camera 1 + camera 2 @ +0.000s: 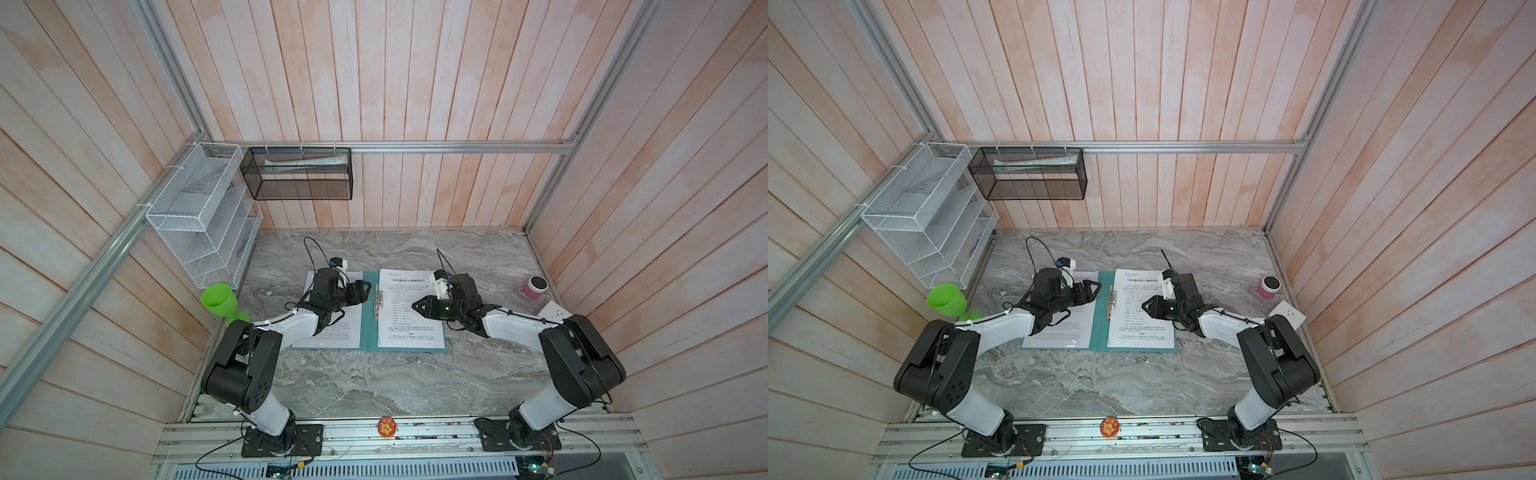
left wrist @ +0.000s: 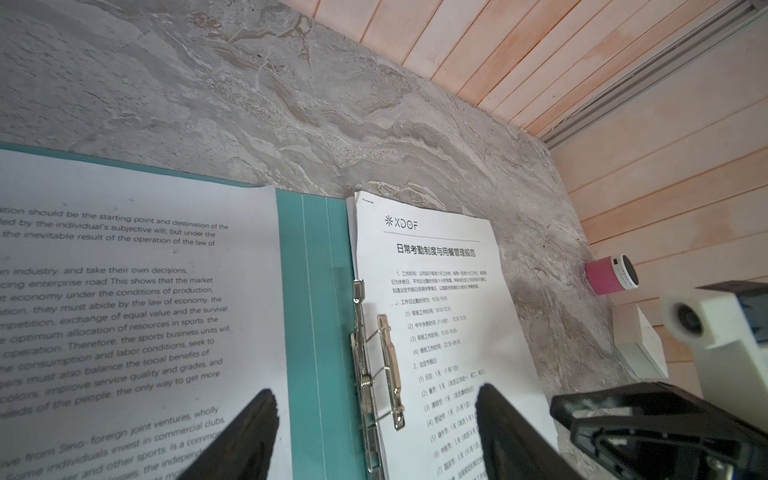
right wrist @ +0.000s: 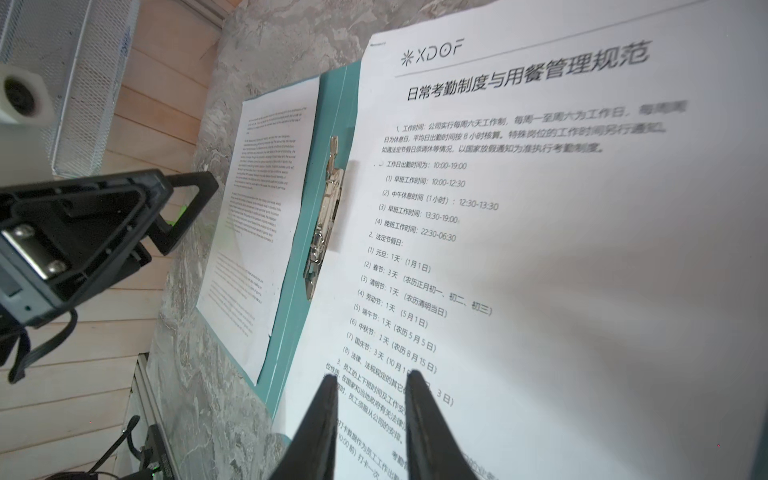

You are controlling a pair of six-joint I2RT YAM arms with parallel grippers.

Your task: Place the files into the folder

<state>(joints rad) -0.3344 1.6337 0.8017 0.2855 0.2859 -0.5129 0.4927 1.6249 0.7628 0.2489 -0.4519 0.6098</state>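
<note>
White files [image 2: 436,291] headed "XDOF" lying on teal folder [image 2: 316,291].

Left arm [image 1: 286,328] and right arm [image 1: 511,328]: white link shells, black joint housings. The large shoulder housing carries a ring of small holes. Black base plates [image 1: 286,440], bolted down. Left gripper [image 2: 374,392] and right gripper [image 3: 372,376]: black tapered fingers on skeleton triangular frames. The left gripper body shows a metal plate [image 3: 35,249] with two silver screws, and a black cable [image 3: 45,347] leaves it. Wrist camera [image 3: 23,97]: white block, dark round lens, blue connector.
</note>
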